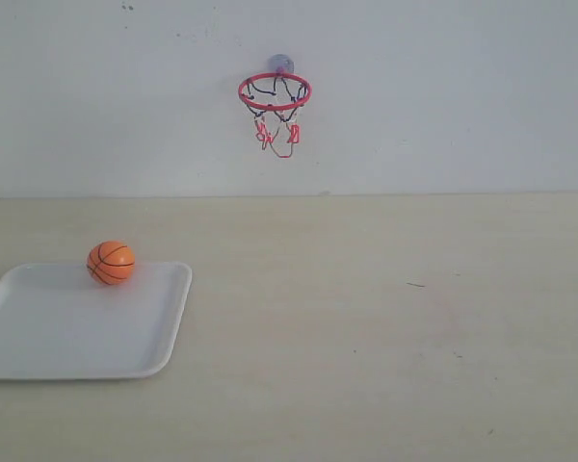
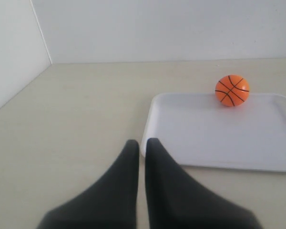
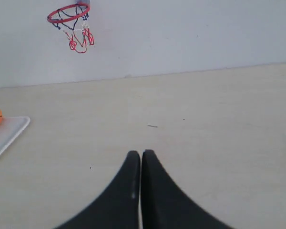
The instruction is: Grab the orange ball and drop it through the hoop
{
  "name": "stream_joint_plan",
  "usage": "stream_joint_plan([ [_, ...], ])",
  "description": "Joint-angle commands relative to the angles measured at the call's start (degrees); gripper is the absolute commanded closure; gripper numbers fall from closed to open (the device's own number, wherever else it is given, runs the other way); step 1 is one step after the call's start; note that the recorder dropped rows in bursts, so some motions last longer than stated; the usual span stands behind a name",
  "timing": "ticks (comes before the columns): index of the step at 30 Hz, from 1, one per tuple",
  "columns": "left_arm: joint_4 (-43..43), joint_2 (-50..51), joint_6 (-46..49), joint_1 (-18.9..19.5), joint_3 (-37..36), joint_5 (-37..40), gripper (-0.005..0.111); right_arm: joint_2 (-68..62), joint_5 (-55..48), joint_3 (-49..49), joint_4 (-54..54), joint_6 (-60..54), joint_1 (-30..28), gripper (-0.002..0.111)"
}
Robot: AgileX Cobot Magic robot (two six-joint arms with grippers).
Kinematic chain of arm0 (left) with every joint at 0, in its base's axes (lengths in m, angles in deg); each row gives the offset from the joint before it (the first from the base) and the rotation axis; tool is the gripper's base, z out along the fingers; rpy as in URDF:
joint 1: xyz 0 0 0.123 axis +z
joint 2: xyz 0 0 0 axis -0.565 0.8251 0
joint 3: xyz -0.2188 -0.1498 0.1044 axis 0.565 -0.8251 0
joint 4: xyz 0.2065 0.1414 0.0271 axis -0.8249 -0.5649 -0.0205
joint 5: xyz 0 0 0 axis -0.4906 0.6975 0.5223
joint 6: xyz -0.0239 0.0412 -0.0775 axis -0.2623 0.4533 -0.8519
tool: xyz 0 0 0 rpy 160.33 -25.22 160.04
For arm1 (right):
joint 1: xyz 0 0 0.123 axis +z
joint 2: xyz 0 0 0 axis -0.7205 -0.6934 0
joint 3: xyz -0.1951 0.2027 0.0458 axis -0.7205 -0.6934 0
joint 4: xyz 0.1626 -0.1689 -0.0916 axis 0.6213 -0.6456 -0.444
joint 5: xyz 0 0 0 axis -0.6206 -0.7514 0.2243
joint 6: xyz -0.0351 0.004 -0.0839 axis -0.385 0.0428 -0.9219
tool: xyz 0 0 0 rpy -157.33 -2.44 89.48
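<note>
Ball (image 1: 111, 262) rests on the tray (image 1: 39, 346) at the surface's left edge, so your left pincer (image 2: 142, 143) suits the pick. It and the right pincer (image 3: 141, 153) are narrow, empty. Hoop (image 1: 275, 93) waits.

1. The left gripper (image 2: 141, 142) is a pair of matte black, tapered fingers (image 2: 119, 191). It is closed, the tips side by side with only a thin slit between them.
2. The right gripper (image 3: 140, 152) has the same matte black, tapered fingers (image 3: 119, 200). It is closed too, with the inner edges pressed together along their length.
3. Each pair points straight ahead from its wrist, with the two tips level with each other.
</note>
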Motion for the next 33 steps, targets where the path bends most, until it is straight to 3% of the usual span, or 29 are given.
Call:
stream_joint_plan([
  [1,0.1,0.1,-0.5,0.0,-0.2,-0.2,0.103,2.1,-3.7,-0.6,9.2,-10.9,-0.2,0.108],
  [13,0.1,0.1,-0.5,0.0,-0.2,-1.2,0.103,2.1,-1.4,-0.6,10.9,-7.7,-0.2,0.108],
  [16,-0.3,0.1,-0.5,0.0,-0.2,-7.3,0.103,2.1,-1.4,-0.6,10.9,-7.7,-0.2,0.108],
  [21,2.6,0.1,-1.3,0.0,-0.2,-27.4,0.103,2.1,-1.4,-0.6,10.9,-7.7,-0.2,0.108],
  [24,2.0,0.3,-8.8,0.0,-0.2,-31.4,0.103,2.6,-1.2,-0.6,10.8,-7.7,-1.5,0.108],
  [27,-4.0,3.0,-11.3,0.0,2.6,-32.6,0.103,4.9,-1.5,-0.6,10.8,-7.7,-6.2,0.108],
  [30,-13.0,7.7,-19.8,0.0,6.1,-34.0,0.103,8.3,-1.6,-0.6,10.8,-7.7,-11.2,0.108],
  [33,-22.3,16.0,-27.8,0.0,9.6,-41.8,0.103,11.3,-1.7,-0.6,10.8,-7.7,-14.9,0.108],
])
